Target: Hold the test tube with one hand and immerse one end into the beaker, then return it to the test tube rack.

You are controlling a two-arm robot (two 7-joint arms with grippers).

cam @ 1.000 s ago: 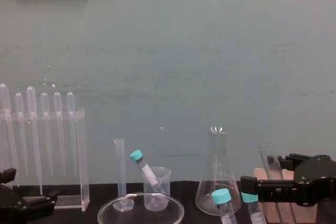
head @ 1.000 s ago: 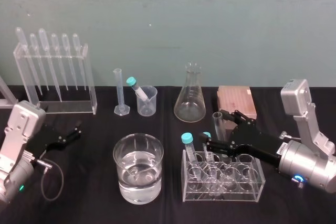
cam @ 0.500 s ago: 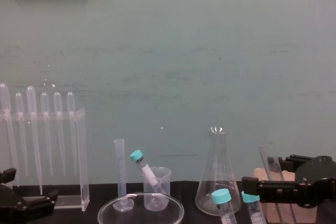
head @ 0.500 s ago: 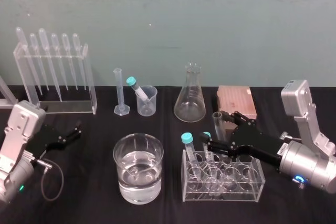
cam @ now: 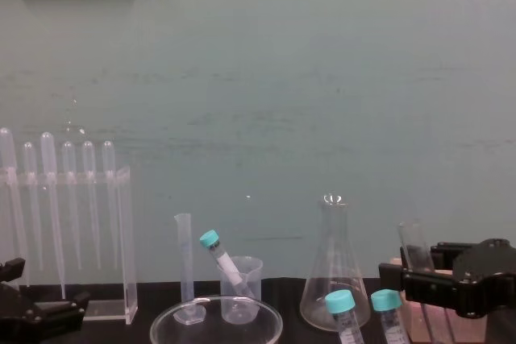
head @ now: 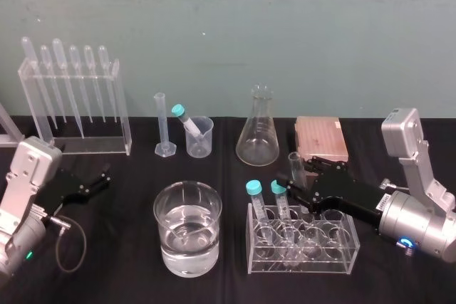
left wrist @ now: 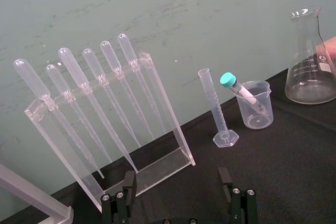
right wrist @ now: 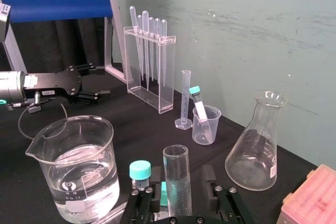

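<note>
Nearest the robot, on the black table (head: 114, 265), the beaker (head: 167, 208) is standing about half full of water. Just to its right, the clear test tube rack (head: 335, 247) is holding two teal-capped tubes (head: 254, 189) at its left end.

Over the back of that rack, the right gripper (head: 302, 176) is lying low and level, coming in from the robot's right. The test tube (head: 295, 164) is standing upright inside its reach, open mouth up, so the tube's long axis is crossing the gripper's line of reach at a right angle. Whether the grip is clamping the glass or only bracketing it cannot be told. The tube's lower end is hidden behind the gripper, so it is also unclear whether the tube is sitting in the rack.

The beaker is lying to the left of the tube and a little nearer the robot, with the capped tubes between them. The coming move is probably a lift straight up along the tube's axis, enough to clear those caps, before any travel left.

The right arm is plainly the nearer one. The left gripper (head: 100, 179) is resting on the far side of the beaker, well apart, spread wide and holding nothing.

Farther back, a pink box (head: 320, 139) is sitting just behind the tube. A flask (head: 256, 133), a small cup (head: 200, 139) with a capped tube leaning in it, a measuring cylinder (head: 162, 124) and a dropper stand (head: 122, 119) are lining the wall.
</note>
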